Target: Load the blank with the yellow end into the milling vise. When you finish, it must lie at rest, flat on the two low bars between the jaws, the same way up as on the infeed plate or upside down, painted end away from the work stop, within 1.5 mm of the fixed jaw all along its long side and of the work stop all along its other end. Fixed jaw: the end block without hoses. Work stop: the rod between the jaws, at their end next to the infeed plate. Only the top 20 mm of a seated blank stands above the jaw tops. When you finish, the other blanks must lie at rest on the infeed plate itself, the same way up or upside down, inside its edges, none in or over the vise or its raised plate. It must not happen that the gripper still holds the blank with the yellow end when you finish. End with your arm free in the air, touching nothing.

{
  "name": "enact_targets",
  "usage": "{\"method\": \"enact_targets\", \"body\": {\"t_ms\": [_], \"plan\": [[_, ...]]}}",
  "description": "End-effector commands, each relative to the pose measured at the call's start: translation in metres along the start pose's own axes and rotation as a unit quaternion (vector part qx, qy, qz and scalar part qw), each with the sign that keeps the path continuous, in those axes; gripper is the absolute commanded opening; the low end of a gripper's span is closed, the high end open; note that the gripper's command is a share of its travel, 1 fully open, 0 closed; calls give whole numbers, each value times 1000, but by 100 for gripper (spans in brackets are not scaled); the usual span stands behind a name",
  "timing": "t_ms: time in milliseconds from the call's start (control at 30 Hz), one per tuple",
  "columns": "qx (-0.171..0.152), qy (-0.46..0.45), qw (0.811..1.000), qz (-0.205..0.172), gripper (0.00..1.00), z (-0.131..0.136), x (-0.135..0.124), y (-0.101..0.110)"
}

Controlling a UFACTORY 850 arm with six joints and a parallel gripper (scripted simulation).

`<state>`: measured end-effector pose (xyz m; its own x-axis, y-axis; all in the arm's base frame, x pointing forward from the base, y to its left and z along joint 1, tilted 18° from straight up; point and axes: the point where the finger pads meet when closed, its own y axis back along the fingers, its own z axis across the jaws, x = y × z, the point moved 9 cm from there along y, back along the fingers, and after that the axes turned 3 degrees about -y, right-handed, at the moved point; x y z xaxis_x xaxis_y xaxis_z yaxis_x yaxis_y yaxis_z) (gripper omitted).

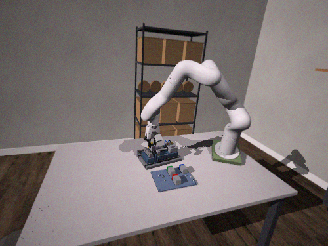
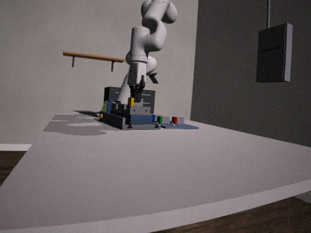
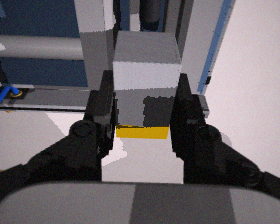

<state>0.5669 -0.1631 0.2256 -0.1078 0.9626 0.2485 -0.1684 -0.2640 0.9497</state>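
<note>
The blank with the yellow end (image 2: 130, 102) (image 3: 145, 75) is between the fingers of my gripper (image 2: 137, 99) (image 3: 143, 90), which is shut on it over the vise (image 1: 164, 156). In the wrist view its yellow end points toward the camera, its plain end toward the dark work stop rod (image 3: 150, 12). In the exterior view its upper part shows above the fixed jaw (image 1: 148, 152) (image 2: 140, 110), which hides its lower part. Contact with the low bars, and the gaps to jaw and stop, cannot be seen. The moving jaw stands opposite.
The blue infeed plate (image 1: 164, 185) (image 2: 185, 127) lies beside the vise. It carries a green-ended blank (image 1: 171, 170) (image 2: 165, 120), a blue-ended blank (image 1: 184, 169) (image 2: 153, 118) and a red-ended blank (image 1: 176, 180) (image 2: 180, 120). Blue hoses (image 3: 9, 92) stand beyond the moving jaw.
</note>
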Motion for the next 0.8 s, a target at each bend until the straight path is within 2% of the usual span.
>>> {"method": "enact_targets", "body": {"t_ms": [0,767], "plan": [[-1,0,1000,0,0,1,0,1],[-1,0,1000,0,0,1,0,-1]]}}
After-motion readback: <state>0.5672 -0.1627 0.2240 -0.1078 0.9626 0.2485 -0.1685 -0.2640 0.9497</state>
